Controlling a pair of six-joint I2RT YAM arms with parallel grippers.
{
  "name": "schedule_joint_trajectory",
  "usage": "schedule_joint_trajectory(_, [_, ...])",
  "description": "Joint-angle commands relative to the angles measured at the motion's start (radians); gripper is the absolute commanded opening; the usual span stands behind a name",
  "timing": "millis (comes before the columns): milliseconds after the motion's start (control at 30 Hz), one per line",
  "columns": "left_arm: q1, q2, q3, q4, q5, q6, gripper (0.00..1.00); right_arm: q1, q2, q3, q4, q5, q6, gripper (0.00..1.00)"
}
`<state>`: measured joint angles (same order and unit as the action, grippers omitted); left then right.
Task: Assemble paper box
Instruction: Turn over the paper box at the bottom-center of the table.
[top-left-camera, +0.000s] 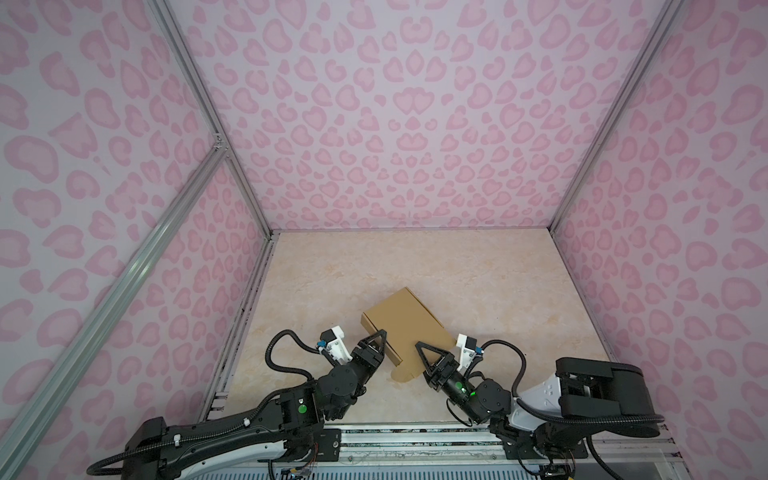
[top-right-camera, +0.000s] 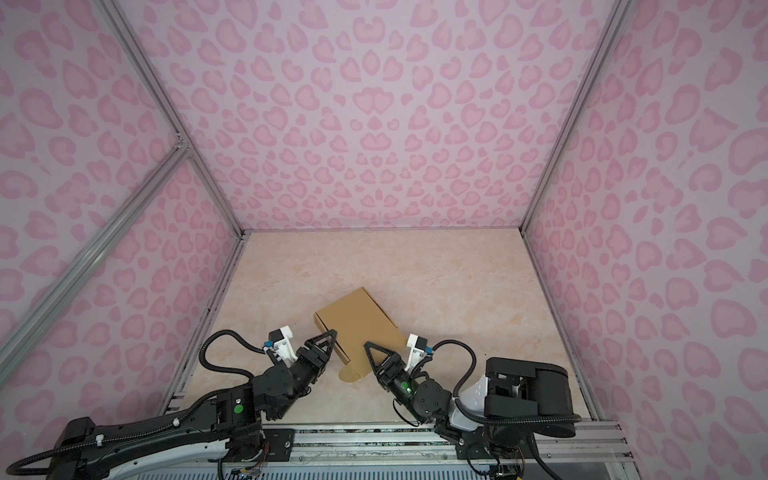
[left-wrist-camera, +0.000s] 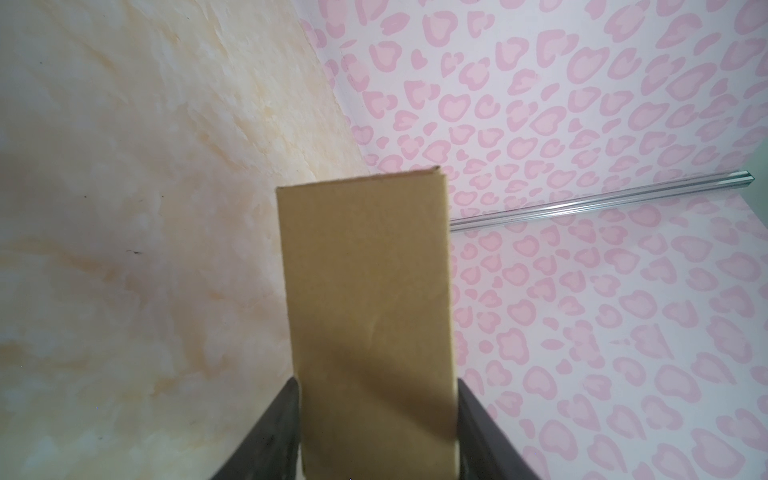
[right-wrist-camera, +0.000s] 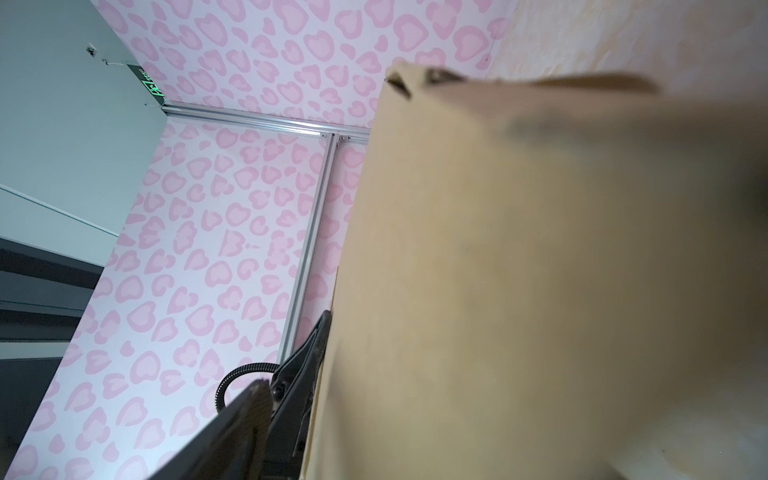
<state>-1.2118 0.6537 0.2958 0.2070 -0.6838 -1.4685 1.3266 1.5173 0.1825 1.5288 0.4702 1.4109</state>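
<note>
**Top views.** Item: plain brown kraft cardboard paper box, shallow and seemingly closed. In both top views it lies askew at the 6 o'clock end of the beige marbled tabletop. A rounded tuck flap juts from its 6 o'clock corner, untucked. We log the left gripper at the box's 8 o'clock side. The right gripper is at 5 o'clock, with one finger over the lid.

**Left wrist view.** The left gripper pinches the box's narrow wall between both fingers. Risk, in our judgement: a hard squeeze creases the thin wall, and a light one lets the box swivel.

**Right wrist view.** One finger shows beside the cardboard. Its mate is hidden, so we cannot tell spread from clamped. Risk: a push here twists the box out of the left pinch, or bends the loose flap wrongly.
</note>
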Motion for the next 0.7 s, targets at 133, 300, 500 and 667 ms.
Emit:
schedule_joint_trajectory(133, [-0.001,-0.002,-0.008,0.057,0.010,-0.013,0.52,-0.024,0.013,-0.001,0.030,0.002,-0.012,0.83])
schedule_joint_trajectory(300, [0.000,-0.008,-0.006,0.065,0.009,-0.010,0.52,-0.031,0.020,0.005,0.031,-0.005,-0.010,0.83])
schedule_joint_trajectory(500, [-0.001,-0.019,-0.009,0.074,0.005,-0.004,0.52,-0.033,0.040,0.002,0.030,0.004,0.015,0.83])
schedule_joint_trajectory(667, [-0.001,-0.008,-0.014,0.090,0.018,-0.009,0.52,-0.037,0.041,0.029,0.031,-0.008,-0.006,0.81])
